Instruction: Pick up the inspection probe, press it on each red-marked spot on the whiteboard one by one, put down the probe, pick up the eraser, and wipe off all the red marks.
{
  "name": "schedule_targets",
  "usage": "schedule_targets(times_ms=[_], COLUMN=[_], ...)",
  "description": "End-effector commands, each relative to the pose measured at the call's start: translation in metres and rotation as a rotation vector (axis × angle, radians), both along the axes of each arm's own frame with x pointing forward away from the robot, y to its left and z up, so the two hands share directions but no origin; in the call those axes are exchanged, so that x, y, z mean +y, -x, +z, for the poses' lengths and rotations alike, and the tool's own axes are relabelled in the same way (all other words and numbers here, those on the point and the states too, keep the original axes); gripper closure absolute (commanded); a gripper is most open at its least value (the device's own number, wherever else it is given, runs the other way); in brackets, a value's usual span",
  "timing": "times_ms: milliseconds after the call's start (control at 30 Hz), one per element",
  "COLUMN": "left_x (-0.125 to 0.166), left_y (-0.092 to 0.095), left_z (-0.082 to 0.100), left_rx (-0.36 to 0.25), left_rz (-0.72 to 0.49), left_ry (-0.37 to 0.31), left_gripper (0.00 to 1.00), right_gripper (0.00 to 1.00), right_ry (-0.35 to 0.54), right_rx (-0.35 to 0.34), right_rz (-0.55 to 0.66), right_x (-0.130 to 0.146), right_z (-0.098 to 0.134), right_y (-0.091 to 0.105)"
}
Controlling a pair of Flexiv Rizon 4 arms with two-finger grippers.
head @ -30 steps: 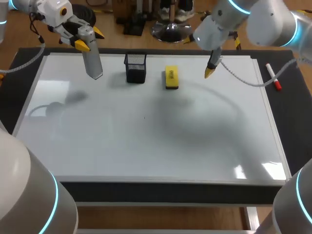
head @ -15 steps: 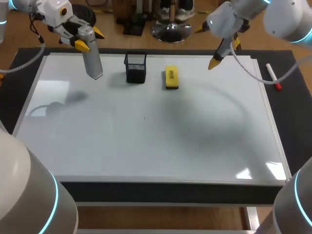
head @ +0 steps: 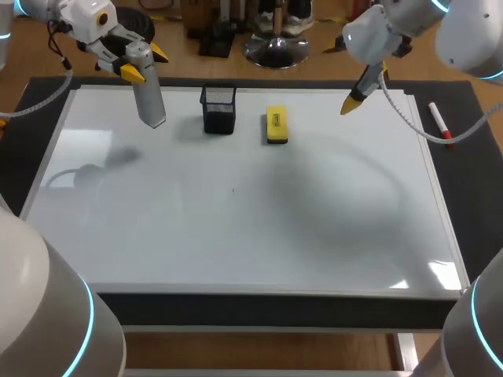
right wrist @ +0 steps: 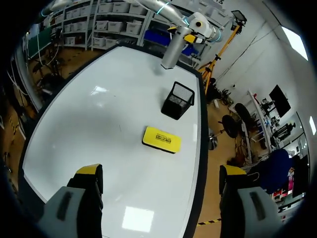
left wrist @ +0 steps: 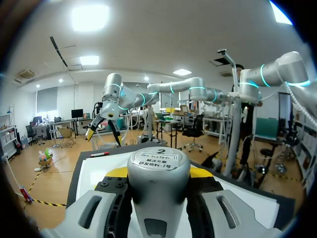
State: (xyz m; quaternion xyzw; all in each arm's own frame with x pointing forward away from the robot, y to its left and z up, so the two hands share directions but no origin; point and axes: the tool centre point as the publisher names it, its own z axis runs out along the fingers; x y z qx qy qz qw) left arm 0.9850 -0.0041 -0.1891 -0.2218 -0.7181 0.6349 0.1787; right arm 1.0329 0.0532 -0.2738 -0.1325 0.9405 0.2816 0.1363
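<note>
My left gripper [head: 145, 63] grasps the grey cylindrical probe [head: 148, 99] left of the black mesh cup [head: 218, 108]; right of it, my right gripper [right wrist: 161, 172] hangs released.

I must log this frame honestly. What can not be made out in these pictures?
Head view: speck on the whiteboard, too small to tell its colour.
Left wrist view: inspection probe, lower end hidden by its own top.
Head view: mesh cup, inside too dark.

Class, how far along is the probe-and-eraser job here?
Done, apparently: no red marks show on the whiteboard. In hand: the left gripper holds the inspection probe above the board. Left: setting the probe down; the eraser lies on the board, and the right gripper hangs open, empty.
</note>
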Motion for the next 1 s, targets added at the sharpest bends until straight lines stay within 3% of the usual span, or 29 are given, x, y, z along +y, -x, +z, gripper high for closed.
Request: schedule_targets(times_ms=[33, 600, 800, 1000], left_x=[0.001, -0.003, -0.012, -0.021], left_y=[-0.002, -0.004, -0.008, -0.013], left_z=[0.000, 0.004, 0.008, 0.017], left_rx=[0.001, 0.007, 0.039, 0.046], left_rz=[-0.005, -0.002, 0.070, 0.170], left_ry=[0.002, -0.012, -0.043, -0.024], left_gripper=[1.00, 1.00, 1.00, 1.00], right_gripper=[0.00, 0.00, 0.00, 0.00], right_ry=[0.005, 0.005, 0.005, 0.005], right_rx=[0.001, 0.001, 0.001, 0.001], right_rz=[0.001, 0.001, 0.001, 0.001], right_x=[-0.001, -0.001, -0.001, -0.001], right_z=[0.001, 0.001, 0.001, 0.001], right_y=[0.000, 0.000, 0.000, 0.000])
